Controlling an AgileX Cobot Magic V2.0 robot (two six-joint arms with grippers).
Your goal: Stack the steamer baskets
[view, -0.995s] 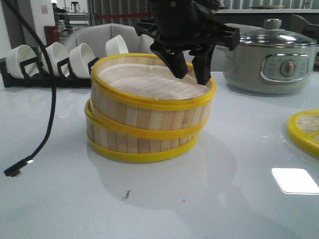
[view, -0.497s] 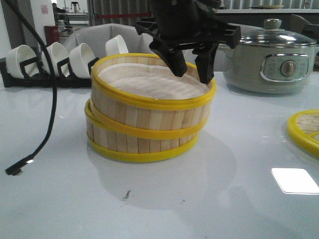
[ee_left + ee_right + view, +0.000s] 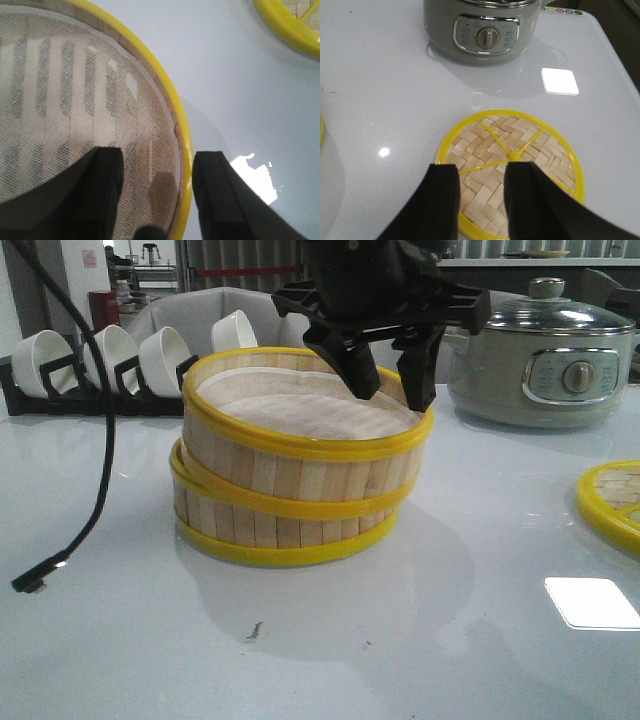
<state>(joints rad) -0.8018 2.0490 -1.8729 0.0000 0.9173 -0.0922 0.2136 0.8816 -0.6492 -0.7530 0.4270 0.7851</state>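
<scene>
Release step: top basket point(image 3: 300, 430) sitting crooked on bottom basket point(image 3: 285, 525), left pincer point(image 3: 392, 375) spread astride its rim; next, lift clear; right pincer point(image 3: 480, 195) spread above lid point(image 3: 512, 167).

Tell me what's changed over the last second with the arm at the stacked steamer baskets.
The left end effector has opened a little wider and shifted slightly right, its fingers now astride the top steamer basket's right rim with gaps showing, so it appears to have let go. Both baskets, the lower one included, the lid and the cooker stayed put.
</scene>
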